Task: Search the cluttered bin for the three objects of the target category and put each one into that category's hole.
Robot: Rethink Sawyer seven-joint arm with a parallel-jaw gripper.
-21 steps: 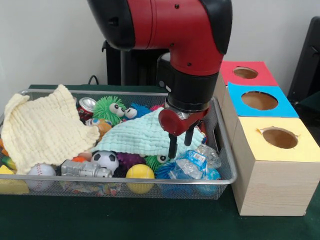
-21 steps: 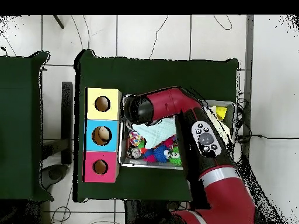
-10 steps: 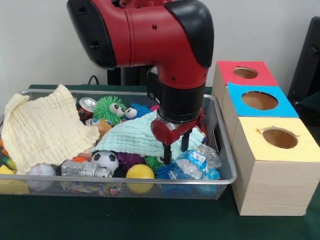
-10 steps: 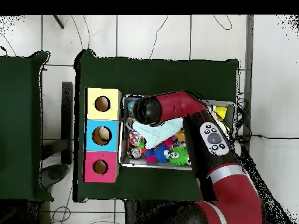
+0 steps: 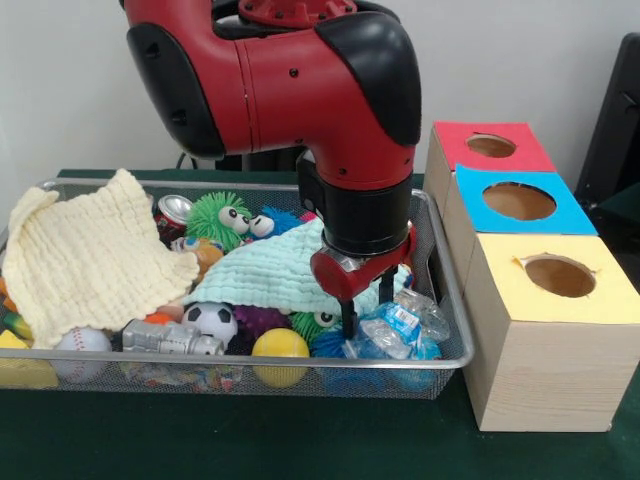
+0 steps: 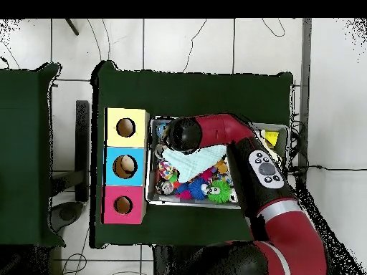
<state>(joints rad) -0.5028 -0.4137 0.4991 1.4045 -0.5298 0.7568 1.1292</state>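
At the bin's (image 5: 452, 330) right end, gripper (image 5: 366, 311) is down with fingers fully parted — tips touching the crumpled water bottles (image 5: 398, 328), nothing held. Mint cloth (image 5: 270, 272) just left, yellow-topped box (image 5: 556, 300) right.

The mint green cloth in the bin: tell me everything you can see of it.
The mint green cloth is a soft, ribbed or crinkled fabric, lying rumpled and spread over the toys in the middle of the wire mesh bin. Its near edge drapes above a soccer ball and a yellow ball. A green fuzzy toy with googly eyes sits behind it. The end effector hangs at its right end, fingers apart, pointing down beside a crumpled plastic bottle. Contact with the cloth cannot be told.
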